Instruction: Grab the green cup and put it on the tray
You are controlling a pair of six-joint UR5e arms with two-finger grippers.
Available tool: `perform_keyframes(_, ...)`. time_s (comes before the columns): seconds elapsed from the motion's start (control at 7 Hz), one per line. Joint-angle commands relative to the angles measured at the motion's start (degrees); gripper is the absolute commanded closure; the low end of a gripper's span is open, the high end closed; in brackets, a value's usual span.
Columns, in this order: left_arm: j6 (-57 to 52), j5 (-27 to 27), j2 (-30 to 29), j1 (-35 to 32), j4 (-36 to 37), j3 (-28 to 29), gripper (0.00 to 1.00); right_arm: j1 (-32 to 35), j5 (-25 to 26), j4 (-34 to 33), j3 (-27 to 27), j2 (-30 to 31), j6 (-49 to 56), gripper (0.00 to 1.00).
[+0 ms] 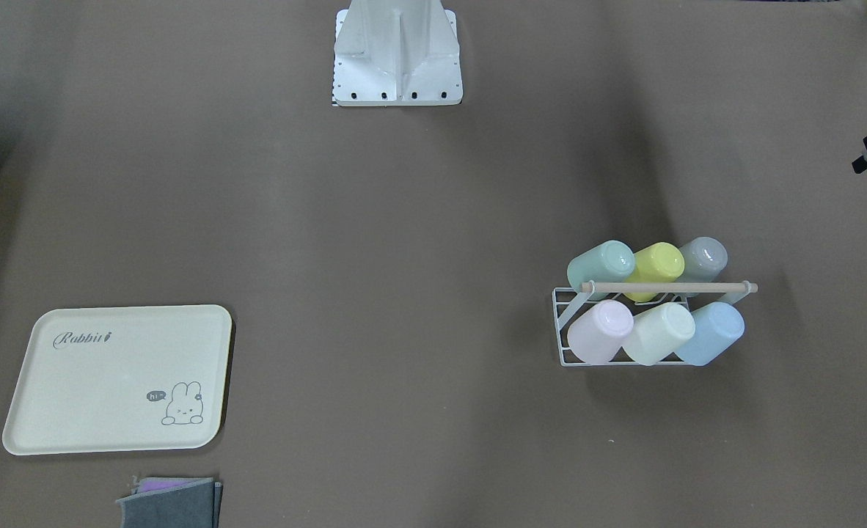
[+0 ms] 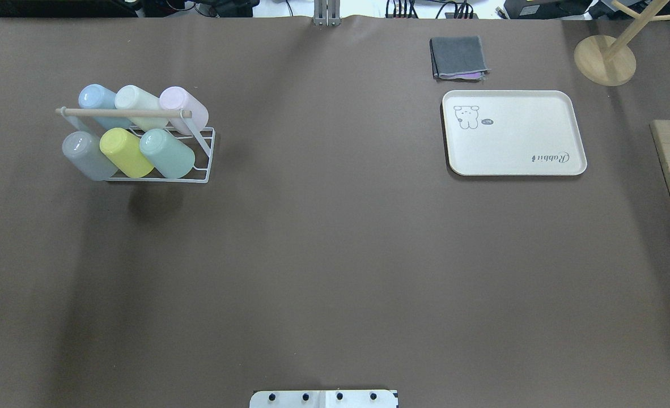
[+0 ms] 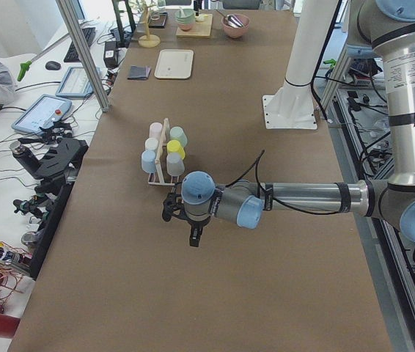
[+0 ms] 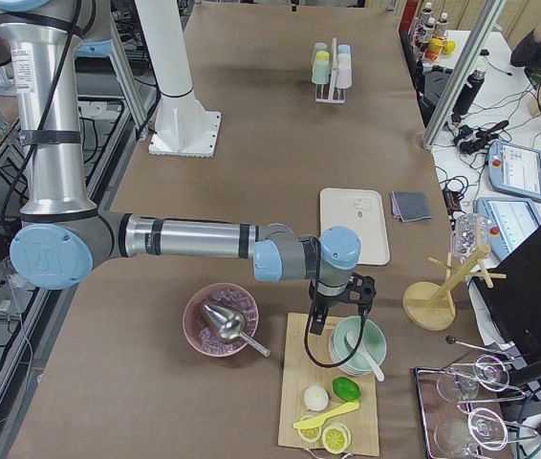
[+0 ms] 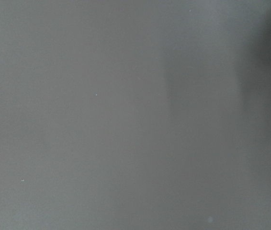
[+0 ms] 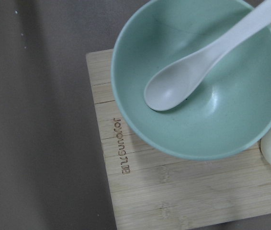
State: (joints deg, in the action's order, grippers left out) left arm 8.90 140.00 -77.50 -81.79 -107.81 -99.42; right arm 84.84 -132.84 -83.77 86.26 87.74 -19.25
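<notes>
The green cup (image 2: 168, 153) is lying tilted in the white wire rack (image 2: 121, 113). It is at the end of the row nearer the robot and is touching the yellow cup (image 2: 125, 152). The tray (image 2: 516, 153) is sitting well apart from it, over on the robot's right side of the table (image 2: 323, 255). The left gripper (image 3: 180, 226) is hovering above bare table near the rack. The right gripper (image 4: 337, 320) is hanging over a green bowl (image 6: 231, 115) that is holding a spoon (image 6: 193, 76) on a wooden board (image 6: 174, 191). From where I'm standing I cannot tell how wide either is gaping, but neither is holding anything.
</notes>
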Motion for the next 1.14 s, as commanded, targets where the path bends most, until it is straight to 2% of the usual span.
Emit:
perform_keyframes(0.0,-0.11,-0.17,-0.63,-2.13,9.80,-1.37,0.01,0.15,-0.05,0.01,0.40,0.15,0.00,0.00)
perform_keyframes(0.14,-0.37,-0.08,-0.73,-2.24,11.38,-1.21,0.02,0.15,-0.14,-0.17,0.32,-0.20,0.00,0.00)
perform_keyframes(0.43,-7.64,-1.04,-0.64,-2.67,13.31,-0.86,0.02,0.15,-0.05,0.01,0.32,0.15,0.00,0.00)
perform_keyframes(0.71,-7.50,-2.36,-1.16,-3.56,24.42,-1.47,0.02,0.15,0.04,0.01,0.32,0.23,0.00,0.00)
perform_keyframes(0.86,-7.49,-3.06,-3.86,-3.64,25.27,-1.47,0.02,0.15,-0.22,0.01,0.40,0.23,0.00,0.00)
perform_keyframes(1.0,-7.49,-4.81,-4.15,-3.64,25.19,-1.56,0.02,0.15,-0.49,-0.08,0.84,0.23,0.00,0.00)
